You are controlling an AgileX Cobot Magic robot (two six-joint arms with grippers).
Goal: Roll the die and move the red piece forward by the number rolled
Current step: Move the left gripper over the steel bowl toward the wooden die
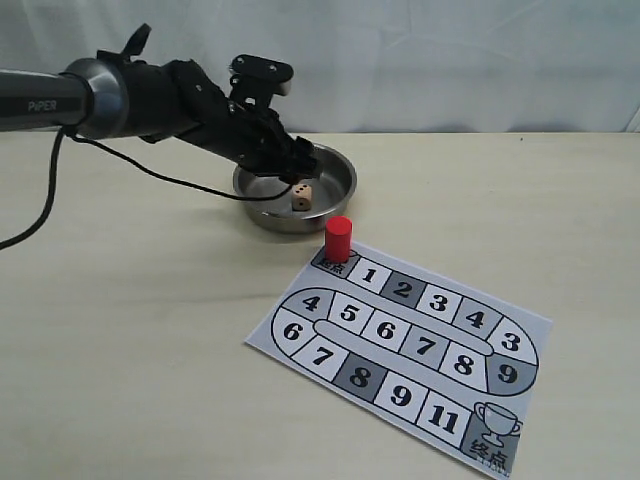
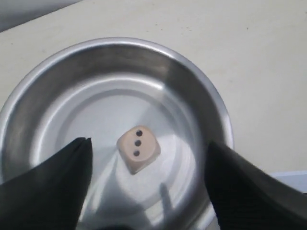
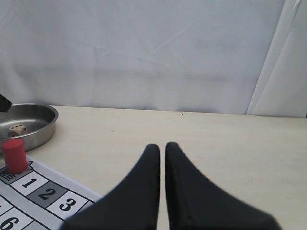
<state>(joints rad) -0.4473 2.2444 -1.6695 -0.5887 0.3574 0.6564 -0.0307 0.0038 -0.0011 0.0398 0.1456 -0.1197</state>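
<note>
The die (image 2: 138,149), a small tan cube with three pips on top, lies on the floor of the steel bowl (image 2: 201,91). My left gripper (image 2: 148,165) hangs open above the bowl, its fingers (image 2: 62,177) apart on either side of the die and not touching it. The exterior view has the die (image 1: 301,197) in the bowl (image 1: 335,200) under the left gripper (image 1: 296,162). The red piece (image 1: 338,238) stands upright on the start square of the numbered board (image 1: 400,340). My right gripper (image 3: 162,147) is shut and empty, away from the red piece (image 3: 14,155).
The numbered board (image 3: 38,196) lies flat on the tan table, with a trophy square at its near right end. A black cable (image 1: 150,172) trails from the left arm across the table. A white curtain backs the scene.
</note>
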